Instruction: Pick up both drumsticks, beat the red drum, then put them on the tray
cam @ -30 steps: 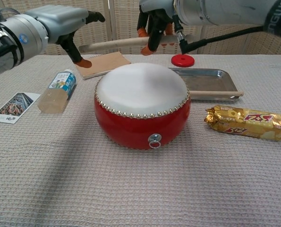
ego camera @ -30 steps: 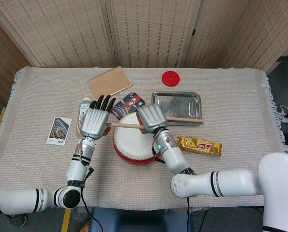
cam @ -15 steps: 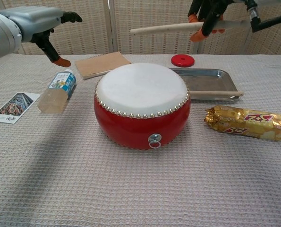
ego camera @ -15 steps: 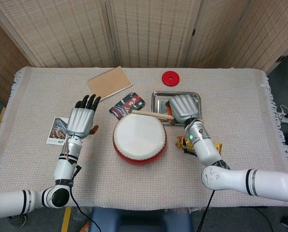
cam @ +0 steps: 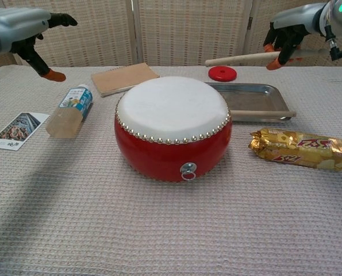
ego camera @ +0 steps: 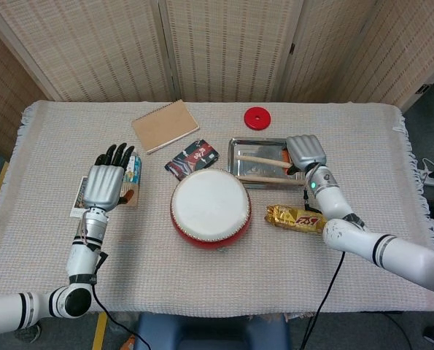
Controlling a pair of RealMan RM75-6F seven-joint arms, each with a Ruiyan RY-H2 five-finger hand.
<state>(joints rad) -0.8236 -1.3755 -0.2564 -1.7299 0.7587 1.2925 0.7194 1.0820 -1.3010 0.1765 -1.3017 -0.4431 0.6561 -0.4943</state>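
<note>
Drumsticks: one [ego camera: 269, 179] lies flat in the steel tray [ego camera: 235, 146], along its near edge, tip overhanging the right rim. Second drumstick [cam: 239, 58] is gripped by the right hand [ego camera: 305, 152], fingers curled around its butt end, shaft held level above the tray and pointing toward 9 o'clock; in the chest view it is clear of the tray floor. Red drum [cam: 172, 129] sits mid-table, tray at its 1 o'clock, just beside. Left hand [ego camera: 103, 184] hovers at the drum's 9 o'clock, well apart, fingers spread and holding nothing, above a small bottle [cam: 71, 110] and a photo card [cam: 16, 130]. Gold snack packet [cam: 302, 149] lies at the drum's 3 o'clock. Notebook [ego camera: 165, 125] and red disc [ego camera: 257, 117] sit toward 12 o'clock.
</note>
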